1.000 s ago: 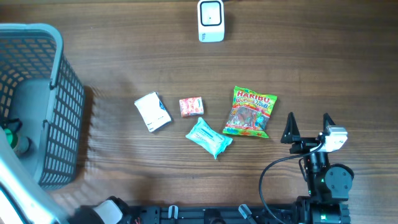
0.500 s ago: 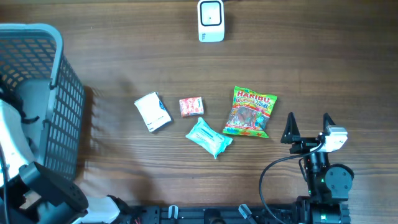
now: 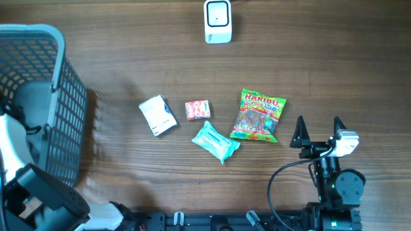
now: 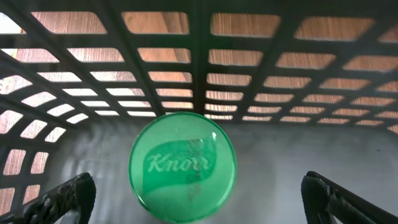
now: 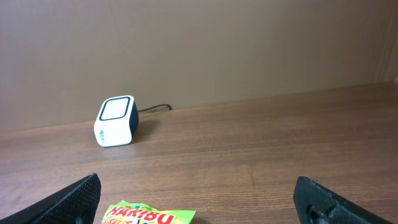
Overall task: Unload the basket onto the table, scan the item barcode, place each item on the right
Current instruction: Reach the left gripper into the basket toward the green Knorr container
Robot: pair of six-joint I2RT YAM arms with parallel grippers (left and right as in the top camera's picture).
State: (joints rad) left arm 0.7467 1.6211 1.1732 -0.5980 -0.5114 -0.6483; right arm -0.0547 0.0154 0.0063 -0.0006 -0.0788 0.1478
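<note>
Left wrist view: green round plastic Knorr tub (image 4: 182, 167) lies in the grey mesh plastic basket (image 4: 198, 81), against its twelve-o'clock wall, below my left gripper (image 4: 202, 198), jaws released wide. I judge it rigid, light and slippery; take its sides at three and nine o'clock. Right gripper (image 3: 318, 120), also released, hangs empty at four o'clock on the brown wooden table (image 3: 128, 64).
</note>
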